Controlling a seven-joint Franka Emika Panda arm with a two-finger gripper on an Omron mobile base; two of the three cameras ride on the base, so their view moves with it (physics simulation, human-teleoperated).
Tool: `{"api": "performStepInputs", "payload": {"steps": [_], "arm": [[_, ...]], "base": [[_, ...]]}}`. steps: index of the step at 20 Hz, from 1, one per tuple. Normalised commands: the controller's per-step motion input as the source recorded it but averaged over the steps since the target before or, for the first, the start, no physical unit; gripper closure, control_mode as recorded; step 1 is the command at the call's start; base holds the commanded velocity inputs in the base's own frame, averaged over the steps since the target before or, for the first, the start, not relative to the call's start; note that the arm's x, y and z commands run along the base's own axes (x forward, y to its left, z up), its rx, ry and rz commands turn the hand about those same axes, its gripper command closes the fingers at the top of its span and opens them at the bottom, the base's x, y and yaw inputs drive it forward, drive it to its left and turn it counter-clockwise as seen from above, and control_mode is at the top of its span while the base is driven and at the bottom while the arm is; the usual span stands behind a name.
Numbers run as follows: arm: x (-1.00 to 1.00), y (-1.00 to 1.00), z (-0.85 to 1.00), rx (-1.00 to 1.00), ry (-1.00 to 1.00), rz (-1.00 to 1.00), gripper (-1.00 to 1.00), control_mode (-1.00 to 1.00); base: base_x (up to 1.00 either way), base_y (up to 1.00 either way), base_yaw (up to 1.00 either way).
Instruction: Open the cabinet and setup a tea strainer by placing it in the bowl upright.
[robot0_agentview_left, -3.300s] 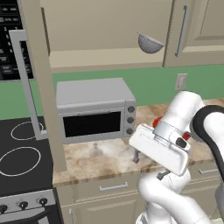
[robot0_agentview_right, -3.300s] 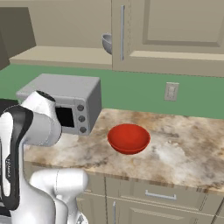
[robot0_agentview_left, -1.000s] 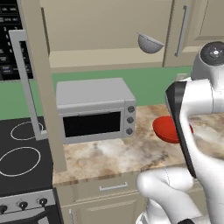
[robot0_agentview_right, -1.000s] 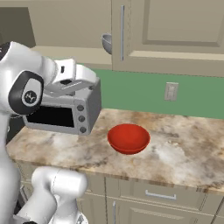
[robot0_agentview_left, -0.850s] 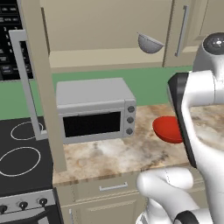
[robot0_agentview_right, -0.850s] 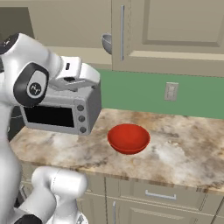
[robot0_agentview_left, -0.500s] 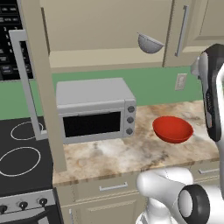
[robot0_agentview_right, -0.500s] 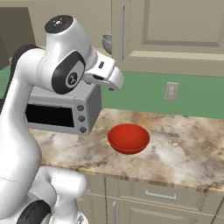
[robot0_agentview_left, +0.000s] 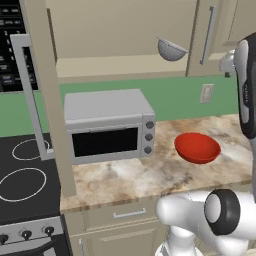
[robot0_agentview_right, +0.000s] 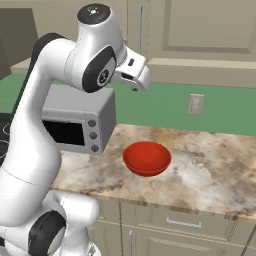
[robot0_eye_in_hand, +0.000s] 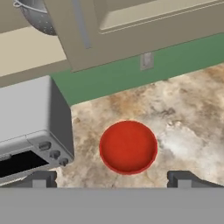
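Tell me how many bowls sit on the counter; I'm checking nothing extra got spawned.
1. The red bowl sits on the marble counter, right of the toaster oven. The grey tea strainer is up in the open cabinet. Anything behind the robot's arm may be hidden.

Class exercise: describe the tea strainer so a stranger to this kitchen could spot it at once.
Start at the open upper cabinet above the grey toaster oven. On its shelf, at the right end, sits the tea strainer, a small grey metal half-sphere. The bowl is red, wider, and down on the counter.
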Motion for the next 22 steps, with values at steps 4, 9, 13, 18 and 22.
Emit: {"api": "performStepInputs", "payload": {"steps": [4,9,13,18,22], "arm": [[0.53,0.00,0.30,0.00,-0.01,0.04,-1.00,-1.00],[0.47,0.03,0.05,-0.01,-0.04,0.04,-1.00,-1.00],[0.56,-0.01,0.00,0.00,-0.13,0.08,-1.00,-1.00],[0.47,0.00,-0.02,0.00,-0.18,0.05,-1.00,-1.00],[0.51,-0.01,-0.22,0.00,-0.12,0.00,-1.00,-1.00]], "base": [[0.00,0.00,0.00],[0.00,0.00,0.00],[0.00,0.00,0.00],[0.00,0.00,0.00],[0.00,0.00,0.00]]}}
